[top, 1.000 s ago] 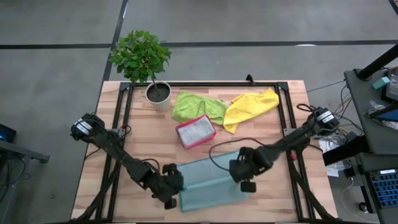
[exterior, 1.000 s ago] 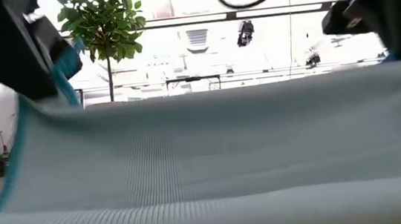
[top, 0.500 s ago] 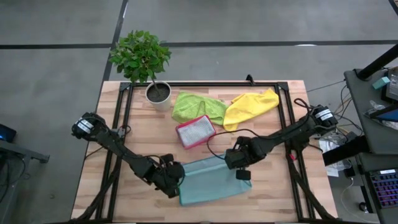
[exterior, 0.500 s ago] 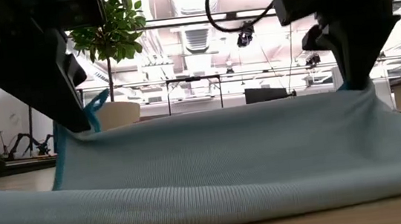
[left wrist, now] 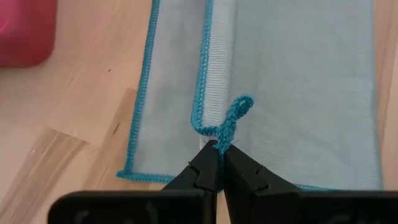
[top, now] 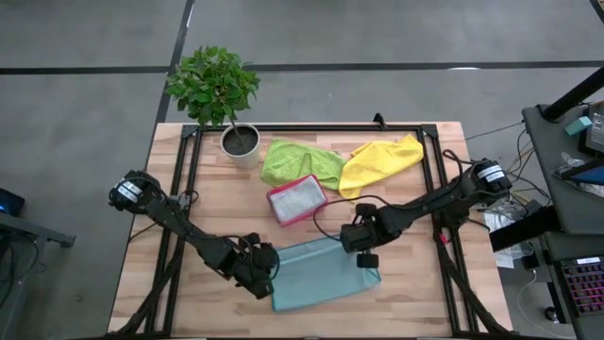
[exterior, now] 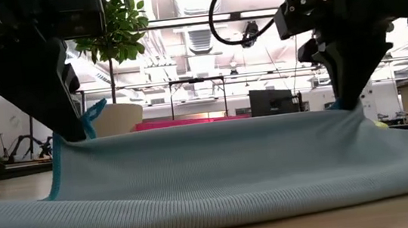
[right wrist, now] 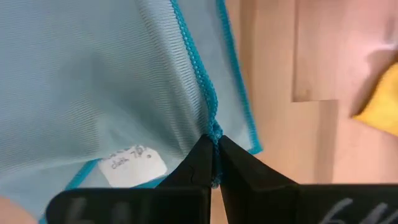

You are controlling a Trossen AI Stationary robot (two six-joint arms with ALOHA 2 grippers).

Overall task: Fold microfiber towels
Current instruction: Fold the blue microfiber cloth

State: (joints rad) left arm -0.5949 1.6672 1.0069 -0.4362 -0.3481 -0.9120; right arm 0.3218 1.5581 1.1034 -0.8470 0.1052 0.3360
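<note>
A: What are the end effectors doing?
B: The left end effector (left wrist: 220,152) and right end effector (right wrist: 214,144) each pinch an edge corner of the teal-blue towel (top: 321,274), folded over on the table (top: 217,198).

A: Anything close by?
B: Beyond them sit the pink tray (top: 296,199), lime green towel (top: 297,161), yellow towel (top: 379,162) and potted plant (top: 219,94), all apart from the teal-blue one.

The left claw (left wrist: 221,163) pinches the teal-blue microfiber towel's (left wrist: 292,87) stitched hem corner, folded over itself on the wooden counter (left wrist: 74,106), beside a pink tray (left wrist: 25,31).
</note>
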